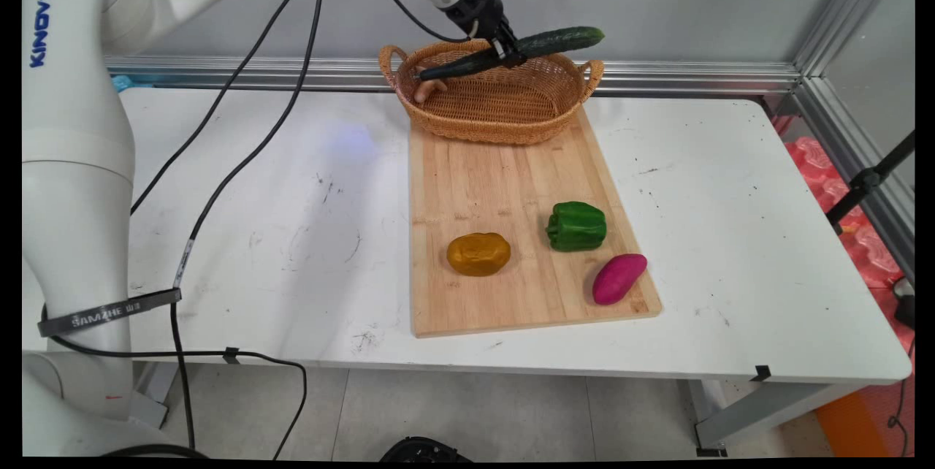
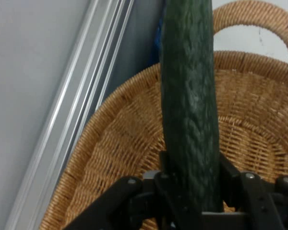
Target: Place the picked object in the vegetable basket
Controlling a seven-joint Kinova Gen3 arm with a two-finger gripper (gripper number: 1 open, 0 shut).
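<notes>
Here the gripper (image 1: 505, 51) pinches a dark green cucumber (image 1: 526, 50) near its middle, holding it tilted in the air above a wicker basket (image 1: 504, 112) that stands on the far end of a wooden cutting board (image 1: 504, 184). A small tan item (image 1: 426, 90) lies inside the basket's left end. On the board's near half sit a yellow-brown potato (image 1: 478, 253), a green bell pepper (image 1: 577, 226) and a magenta sweet potato (image 1: 619, 278). A black strap (image 1: 109, 313) on the arm reads SAMZHE.
</notes>
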